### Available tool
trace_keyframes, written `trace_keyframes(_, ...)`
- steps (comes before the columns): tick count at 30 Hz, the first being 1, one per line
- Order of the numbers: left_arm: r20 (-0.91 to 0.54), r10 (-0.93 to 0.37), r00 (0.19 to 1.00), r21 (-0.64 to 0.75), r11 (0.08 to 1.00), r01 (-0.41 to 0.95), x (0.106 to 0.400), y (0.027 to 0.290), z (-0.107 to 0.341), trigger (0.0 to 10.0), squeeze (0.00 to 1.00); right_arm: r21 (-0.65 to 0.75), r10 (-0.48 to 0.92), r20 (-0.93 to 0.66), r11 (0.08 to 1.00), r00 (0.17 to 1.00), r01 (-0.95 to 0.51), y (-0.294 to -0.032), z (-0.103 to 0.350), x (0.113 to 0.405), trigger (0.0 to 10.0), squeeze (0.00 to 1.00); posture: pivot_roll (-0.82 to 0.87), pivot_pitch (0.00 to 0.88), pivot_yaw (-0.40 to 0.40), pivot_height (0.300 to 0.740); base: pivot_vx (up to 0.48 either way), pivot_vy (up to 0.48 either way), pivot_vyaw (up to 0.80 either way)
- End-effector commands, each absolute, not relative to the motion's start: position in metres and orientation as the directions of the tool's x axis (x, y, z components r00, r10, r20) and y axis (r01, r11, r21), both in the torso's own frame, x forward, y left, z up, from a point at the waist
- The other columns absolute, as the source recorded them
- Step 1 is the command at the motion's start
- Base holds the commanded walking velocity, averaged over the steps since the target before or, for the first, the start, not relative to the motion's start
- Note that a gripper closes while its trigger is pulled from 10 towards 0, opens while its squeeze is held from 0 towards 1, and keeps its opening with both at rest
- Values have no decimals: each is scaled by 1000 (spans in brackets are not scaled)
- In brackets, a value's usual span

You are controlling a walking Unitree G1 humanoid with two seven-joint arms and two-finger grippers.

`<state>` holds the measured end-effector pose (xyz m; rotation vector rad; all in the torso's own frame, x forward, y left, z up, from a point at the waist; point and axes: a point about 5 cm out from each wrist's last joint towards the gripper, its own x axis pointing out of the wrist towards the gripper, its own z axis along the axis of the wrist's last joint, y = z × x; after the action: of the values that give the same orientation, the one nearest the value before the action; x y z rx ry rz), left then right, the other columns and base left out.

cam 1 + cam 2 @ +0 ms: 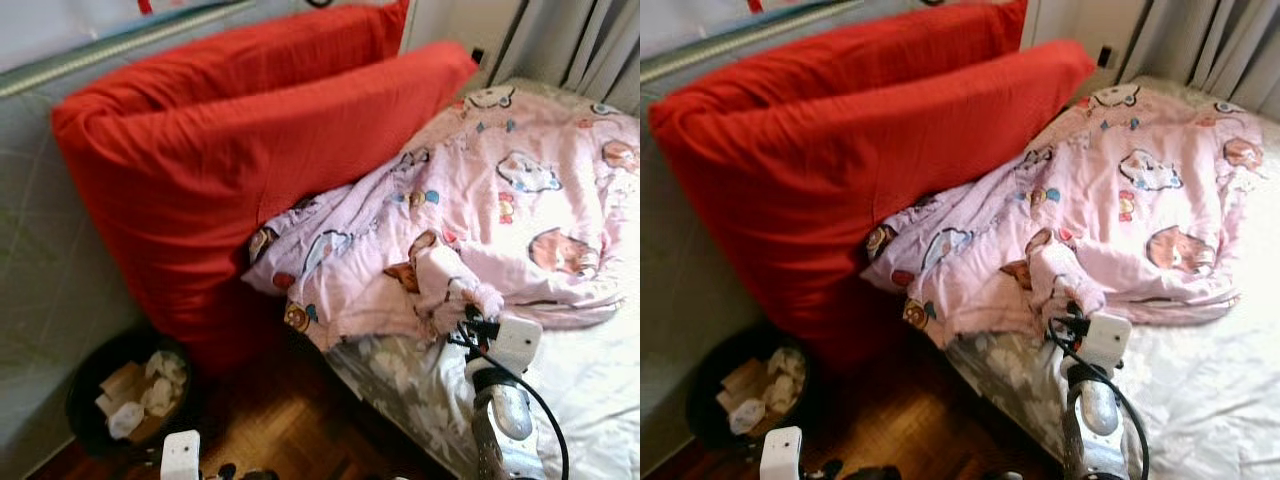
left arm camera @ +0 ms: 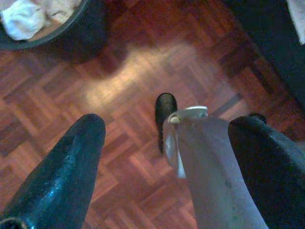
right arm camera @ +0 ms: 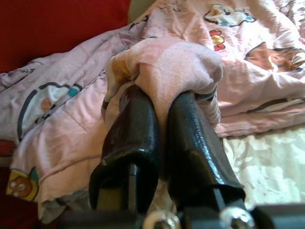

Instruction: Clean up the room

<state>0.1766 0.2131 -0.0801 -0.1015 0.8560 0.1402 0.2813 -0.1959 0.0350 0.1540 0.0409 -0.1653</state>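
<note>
A pink cartoon-print blanket [image 1: 480, 220] lies crumpled across the bed, its near edge hanging over the side. My right gripper [image 3: 162, 102] is shut on a bunched fold of the blanket [image 3: 176, 64] at that near edge; in the left eye view the right gripper [image 1: 470, 305] sits at the blanket's lower hem. My left gripper [image 2: 167, 138] hangs low over the parquet floor [image 2: 124, 71], fingers spread open, holding nothing. A grey part of my own body crosses between its fingers.
A big folded red mattress leans against a grey mattress stood on its side beside the bed. A black waste bin [image 1: 125, 395] with crumpled paper stands on the floor at the left. The flowered white sheet [image 1: 590, 400] shows at the right. Curtains [image 1: 590, 45] hang behind.
</note>
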Motion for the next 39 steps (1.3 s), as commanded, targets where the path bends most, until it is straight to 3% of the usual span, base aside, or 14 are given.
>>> trace_keyframes(1,-785,79,614,-33,985,-169,166,212,-86,10000,0,141,-161,-26,977,987,163,-197,39,282,10000,0,62,102,-14,740,-255,0,0)
trace_keyframes(39,-784,86,615,-20,986,-163,168,214,-85,10000,0,0,-120,124,993,985,120,-188,69,287,10000,0,69,136,-9,740,-241,0,0)
